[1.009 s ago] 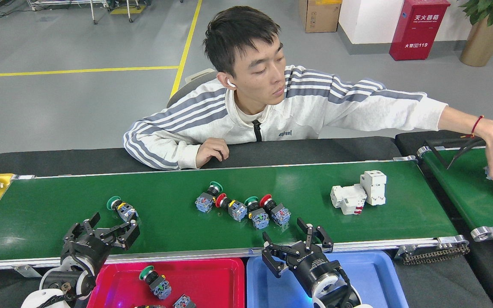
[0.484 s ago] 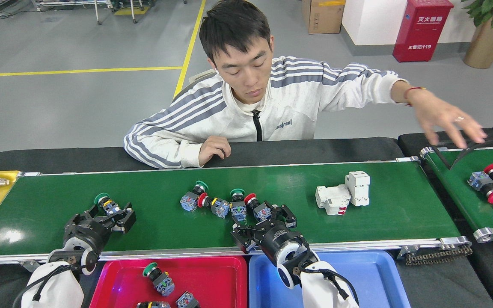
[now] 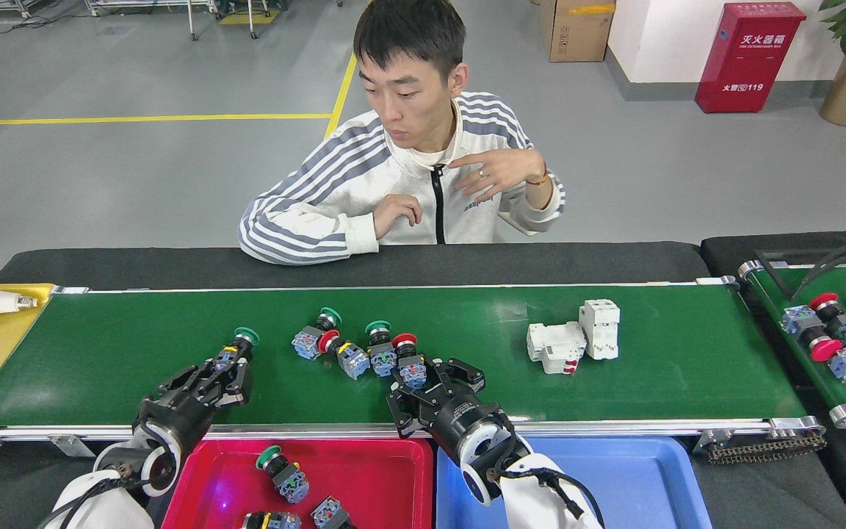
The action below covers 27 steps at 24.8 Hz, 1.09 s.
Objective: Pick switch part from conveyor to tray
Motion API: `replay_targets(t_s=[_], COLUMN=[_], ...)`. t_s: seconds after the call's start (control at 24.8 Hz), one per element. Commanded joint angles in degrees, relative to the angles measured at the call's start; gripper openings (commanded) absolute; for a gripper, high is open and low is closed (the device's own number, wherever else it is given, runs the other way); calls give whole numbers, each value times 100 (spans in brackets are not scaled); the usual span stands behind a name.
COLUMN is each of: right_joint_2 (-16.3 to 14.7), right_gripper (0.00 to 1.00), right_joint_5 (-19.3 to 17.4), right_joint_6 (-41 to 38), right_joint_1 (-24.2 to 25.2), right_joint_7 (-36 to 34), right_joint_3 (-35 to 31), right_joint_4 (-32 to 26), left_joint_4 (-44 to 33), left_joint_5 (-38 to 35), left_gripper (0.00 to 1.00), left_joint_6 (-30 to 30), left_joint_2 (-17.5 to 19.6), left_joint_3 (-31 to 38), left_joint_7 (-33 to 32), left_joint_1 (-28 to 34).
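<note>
The conveyor (image 3: 651,389) ran left to right across the view, its dark-green belt between silver rails. Below its near rail sat the red tray (image 3: 386,477) and the blue tray (image 3: 658,485). A person (image 3: 423,184) sat behind the belt. The left end effector (image 3: 223,372) was closed around a green-capped switch part (image 3: 239,345), whose long axis ran diagonally, cap pointing away and right. The right end effector (image 3: 430,375) stood spread beside a red-capped switch part (image 3: 408,360), cap pointing away; contact could not be told.
</note>
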Motion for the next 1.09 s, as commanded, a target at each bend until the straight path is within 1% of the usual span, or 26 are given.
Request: replay_targets(t_s=[0.0, 0.04, 0.08, 0.12, 0.16, 0.28, 0.36, 0.4, 0.44, 0.48, 0.52, 0.57, 0.61, 0.65, 0.69, 0.73, 0.81, 0.85, 0.89, 0.97, 1.05], right_joint_2=[-232, -346, -452, -478, -478, -487, -522, -733, -1014, -1268, -1427, -1480, -1454, -1419, -1278, -1102, -680, -584, -584, -549, -566], right_gripper=[2, 2, 19, 63, 100, 100, 100, 100, 100, 100, 100, 100, 99, 99, 99, 99, 99, 99, 99, 99, 99], right_joint_5=[3, 12, 20, 73, 108, 108, 99, 91, 82, 82, 82, 73, 73, 73, 73, 82, 82, 82, 82, 82, 135], right_joint_6=[-267, -390, -522, -530, -557, -601, -592, -592, -592, -574, -557, -522, -460, -381, -276, -152, 234, 419, 551, 796, 1025], right_joint_1=[152, 310, 451, 539, 635, 741, 882, 1013, 1189, 1452, 1769, 2190, 2586, 2877, 3219, 3457, 3791, 3852, 3861, 3835, 3676], right_joint_7=[51, 42, 51, 51, 33, 16, 16, 16, 33, 33, 7, -37, -151, -318, -582, -793, -1013, -1013, -1021, -995, -890], right_joint_3=[297, 473, 684, 851, 939, 948, 913, 764, 518, 219, -98, -563, -1099, -1487, -1926, -2251, -2858, -3051, -3130, -3148, -3113], right_joint_4=[-662, -961, -1225, -1365, -1435, -1541, -1840, -2208, -2533, -2850, -3105, -3298, -3369, -3378, -3387, -3387, -3378, -3378, -3369, -3343, -3316], left_joint_4=[-496, -698, -900, -1076, -1225, -1278, -1269, -1287, -1296, -1304, -1304, -1304, -1296, -1287, -1287, -1287, -1304, -1322, -1348, -1392, -1375], left_joint_5=[23, 15, -3, -3, 6, -3, -20, -20, -20, -20, -20, -29, -29, -38, -38, -56, -302, -495, -574, -583, -592], left_gripper=[29, 53, 89, 100, 100, 100, 100, 100, 100, 100, 100, 100, 100, 100, 100, 100, 100, 100, 100, 100, 100], left_joint_6=[-1187, -1539, -1539, -1539, -1539, -1539, -1539, -1539, -1539, -1539, -1090, -398, 42, 246, 289, 289, 254, 158, -18, -641, -1249], left_joint_2=[215, 268, 277, 268, 268, 242, 242, 233, 215, 189, 171, 163, 189, 224, 242, 250, 277, 294, 294, 303, 303], left_joint_3=[229, 388, 590, 730, 827, 941, 1020, 1205, 1372, 1539, 1645, 1706, 1741, 1776, 1847, 1873, 1882, 1873, 1873, 1873, 1855], left_joint_7=[48, 39, 39, 39, 48, 48, 48, 48, 48, 48, 57, 65, 92, 127, 259, 417, 769, 883, 936, 936, 936], left_joint_1=[308, 554, 826, 1055, 1257, 1442, 1459, 1485, 1512, 1521, 1521, 1556, 1626, 1696, 1767, 1828, 1995, 2013, 2013, 1995, 1899])
